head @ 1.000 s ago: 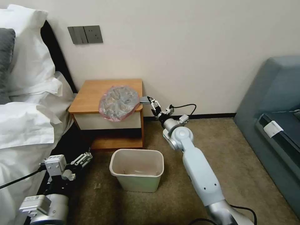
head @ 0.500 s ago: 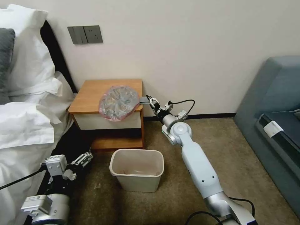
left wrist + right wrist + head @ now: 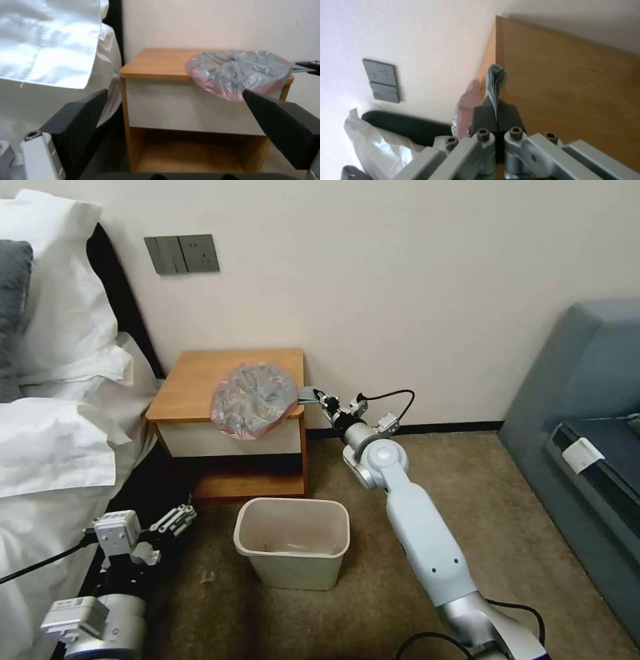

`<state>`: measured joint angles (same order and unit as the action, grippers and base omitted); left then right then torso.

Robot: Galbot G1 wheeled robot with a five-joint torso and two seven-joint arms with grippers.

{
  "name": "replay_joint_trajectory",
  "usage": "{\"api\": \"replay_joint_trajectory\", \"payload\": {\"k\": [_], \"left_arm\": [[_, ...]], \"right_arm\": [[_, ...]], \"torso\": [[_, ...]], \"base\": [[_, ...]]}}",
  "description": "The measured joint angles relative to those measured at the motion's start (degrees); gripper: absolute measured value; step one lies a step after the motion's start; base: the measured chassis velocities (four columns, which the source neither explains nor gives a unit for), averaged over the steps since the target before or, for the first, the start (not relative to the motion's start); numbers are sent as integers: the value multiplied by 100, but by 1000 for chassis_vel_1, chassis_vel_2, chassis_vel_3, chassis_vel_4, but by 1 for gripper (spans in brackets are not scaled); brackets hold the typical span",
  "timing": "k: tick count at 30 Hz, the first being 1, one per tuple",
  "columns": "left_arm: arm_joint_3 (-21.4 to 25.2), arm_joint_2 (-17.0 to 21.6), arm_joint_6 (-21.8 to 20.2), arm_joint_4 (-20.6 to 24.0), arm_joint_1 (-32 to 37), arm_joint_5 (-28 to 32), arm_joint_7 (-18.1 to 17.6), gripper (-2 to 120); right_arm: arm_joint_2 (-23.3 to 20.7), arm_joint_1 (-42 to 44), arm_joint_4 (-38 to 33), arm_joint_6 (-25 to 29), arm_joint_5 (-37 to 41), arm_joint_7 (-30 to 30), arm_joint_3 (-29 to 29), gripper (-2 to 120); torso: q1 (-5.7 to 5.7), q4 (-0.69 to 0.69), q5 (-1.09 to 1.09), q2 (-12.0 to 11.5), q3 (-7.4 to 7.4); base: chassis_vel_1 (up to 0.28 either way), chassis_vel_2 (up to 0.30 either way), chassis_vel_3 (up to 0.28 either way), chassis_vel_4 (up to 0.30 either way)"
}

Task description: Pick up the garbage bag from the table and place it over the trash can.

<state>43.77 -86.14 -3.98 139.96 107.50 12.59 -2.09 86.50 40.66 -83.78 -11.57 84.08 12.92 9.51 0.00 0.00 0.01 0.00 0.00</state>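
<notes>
- At the table's (image 3: 200,380) right edge, the right gripper (image 3: 313,395) reaches in from the side with its fingers pressed together on a thin twisted strip of the garbage bag (image 3: 253,399).
- From the right wrist view, that grey strip (image 3: 495,82) runs straight out of the pinched fingers (image 3: 483,117), alongside the table's wooden side panel (image 3: 570,82).
- Just beyond the right gripper, away from its arm, the main body of the bag lies crumpled on the tabletop, its pinkish edge drooping over the front lip onto the white drawer front (image 3: 200,440).
- Below the right gripper and nearer the robot, the trash can (image 3: 292,543) stands on the carpet (image 3: 413,460) in front of the table, well apart from the bag.
- The left gripper (image 3: 175,520) hangs low beside the bed (image 3: 53,447), to the trash can's left, with its fingers spread apart and nothing between them.
- Ahead of the left gripper (image 3: 176,112), its wrist view looks between two dark fingers (image 3: 283,120) at the table (image 3: 156,62), the bag (image 3: 236,72) on top and the lower shelf (image 3: 186,152) underneath.
- Beyond the bag from the left gripper, the tip of the right gripper (image 3: 308,66) sits at the table's right edge.
</notes>
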Motion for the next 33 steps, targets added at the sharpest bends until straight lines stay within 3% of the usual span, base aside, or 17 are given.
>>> {"api": "replay_joint_trajectory", "payload": {"k": [3, 6, 17, 26, 33], "left_arm": [[-5, -10, 23, -15, -6, -42, 0, 100], [-34, -25, 66, -33, -12, -97, 4, 100], [-72, 41, 100, -111, -128, -108, 27, 100], [-49, 118, 107, -165, -177, -74, 30, 100], [-74, 121, 124, -241, -227, -70, 31, 100]], "right_arm": [[-95, 132, -321, 103, 55, 269, -60, 0], [-338, 484, -1081, 306, 116, 889, -273, 0], [-971, 1434, -2795, 655, 159, 1666, -837, 0], [-948, 2204, -3136, 708, -461, 1622, -1358, 0], [-952, 2715, -3092, 730, -953, 1413, -1404, 0]], "torso": [[0, 0, -1, 0, 0], [0, 0, 0, 0, 0], [0, -1, 0, 0, -1], [0, 0, -1, 0, 0], [0, 0, -1, 0, 0]], "base": [[0, 0, 0, 0], [0, 0, 0, 0], [0, 0, 0, 0], [0, 0, 0, 0], [0, 0, 0, 0]]}}
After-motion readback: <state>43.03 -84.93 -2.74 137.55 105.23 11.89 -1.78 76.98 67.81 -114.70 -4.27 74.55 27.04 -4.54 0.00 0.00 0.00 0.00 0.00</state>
